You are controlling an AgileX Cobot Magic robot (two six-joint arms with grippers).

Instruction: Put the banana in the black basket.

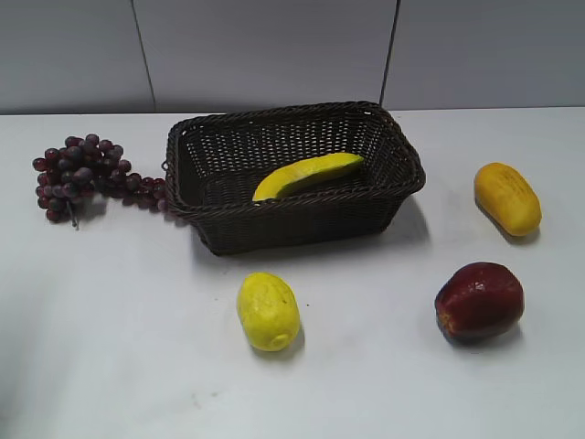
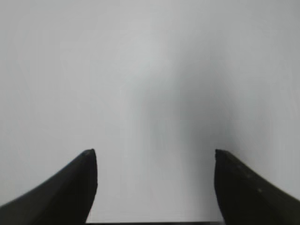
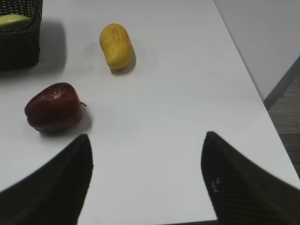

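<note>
The banana (image 1: 307,175) lies inside the black basket (image 1: 216,152), slanting from the front middle up to the right. A corner of the basket (image 3: 18,44) shows at the top left of the right wrist view, with a bit of the banana (image 3: 11,19) in it. My left gripper (image 2: 153,154) is open and empty over bare white table. My right gripper (image 3: 146,139) is open and empty above the table's right part, near the apple. Neither gripper shows in the exterior view.
A bunch of dark grapes (image 1: 82,176) lies left of the basket. A lemon (image 1: 268,310) lies in front of it. A red apple (image 1: 479,301) (image 3: 52,107) and a mango (image 1: 506,198) (image 3: 116,45) lie to the right. The table's right edge (image 3: 253,89) drops to the floor.
</note>
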